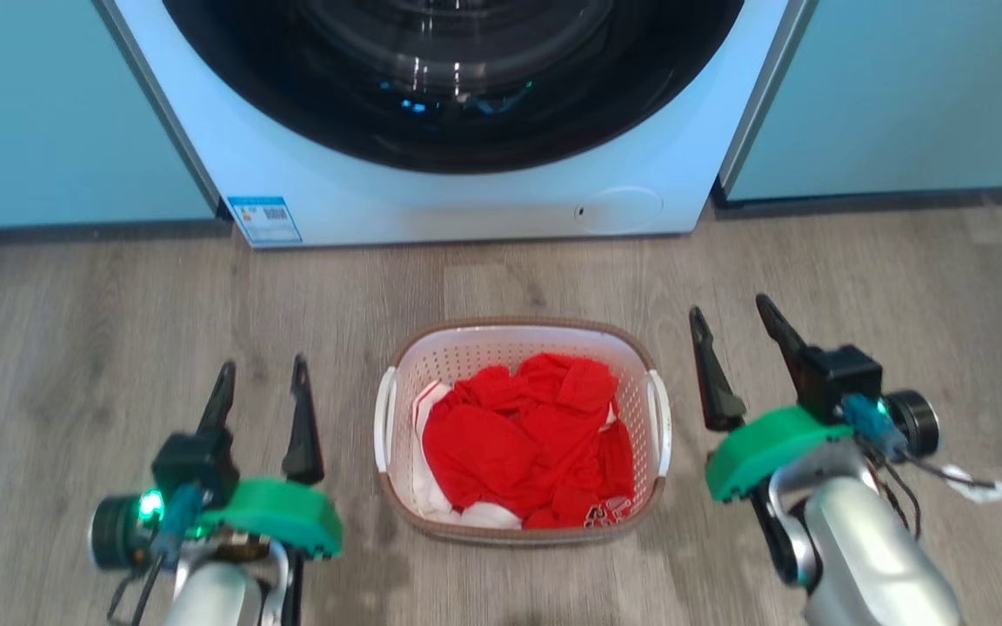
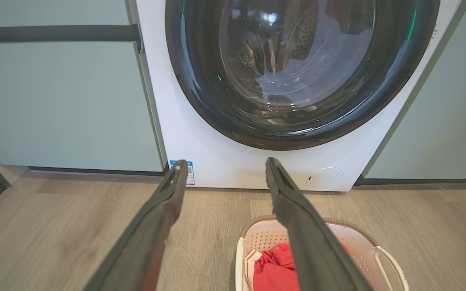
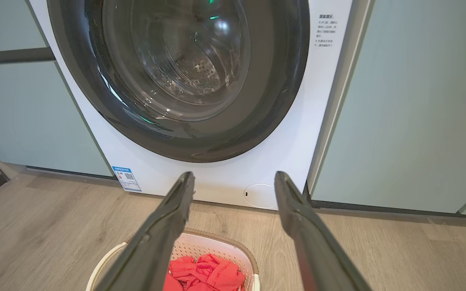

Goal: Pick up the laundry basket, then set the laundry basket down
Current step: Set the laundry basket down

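The laundry basket [image 1: 466,352] is small, white and perforated, with a brown rim and two white side handles. It stands on the wood floor before the washing machine, holding red clothes [image 1: 523,443]. My left gripper [image 1: 262,374] hovers open to the basket's left, apart from it. My right gripper [image 1: 731,317] hovers open to its right, also apart. The left wrist view has the basket [image 2: 265,238] at the bottom, partly behind the right finger of that gripper [image 2: 225,163]. In the right wrist view the basket [image 3: 212,244] lies low between the open fingers of that gripper [image 3: 233,176].
A white front-loading washing machine [image 1: 466,204] with a dark round door stands right behind the basket. Pale blue-green cabinets [image 1: 49,113] flank it on both sides. Grey wood floor [image 1: 101,296] spreads to the left and right of the basket.
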